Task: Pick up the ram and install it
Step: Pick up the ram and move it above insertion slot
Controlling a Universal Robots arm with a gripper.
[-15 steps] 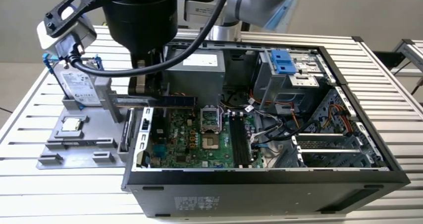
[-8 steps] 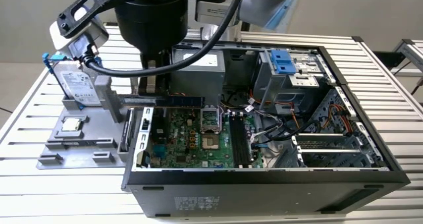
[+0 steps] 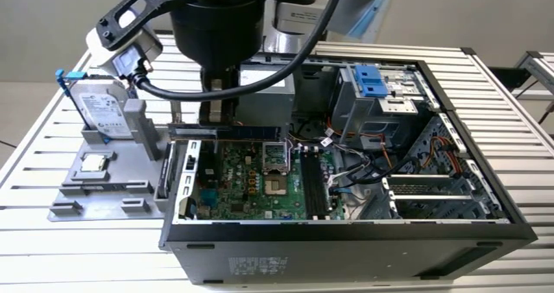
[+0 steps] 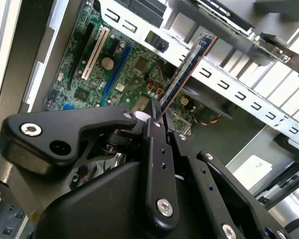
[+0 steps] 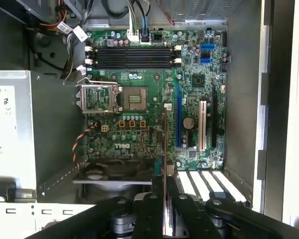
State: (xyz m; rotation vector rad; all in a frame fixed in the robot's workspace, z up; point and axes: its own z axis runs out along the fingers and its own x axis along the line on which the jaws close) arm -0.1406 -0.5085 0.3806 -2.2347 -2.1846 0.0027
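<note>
- The long, thin, dark circuit-board ram (image 3: 251, 130) lies level in the exterior view, its long axis running 9-to-3 o'clock.
- The black pincer (image 3: 213, 119) is closed tight on it, at its 12 o'clock.

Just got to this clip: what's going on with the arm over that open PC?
The arm's gripper is shut on the ram and holds it above the motherboard inside the open computer case. The black memory slots are empty, so the ram is not yet installed. On the grey tray at the exterior view's left sit a hard drive and a CPU chip.
</note>
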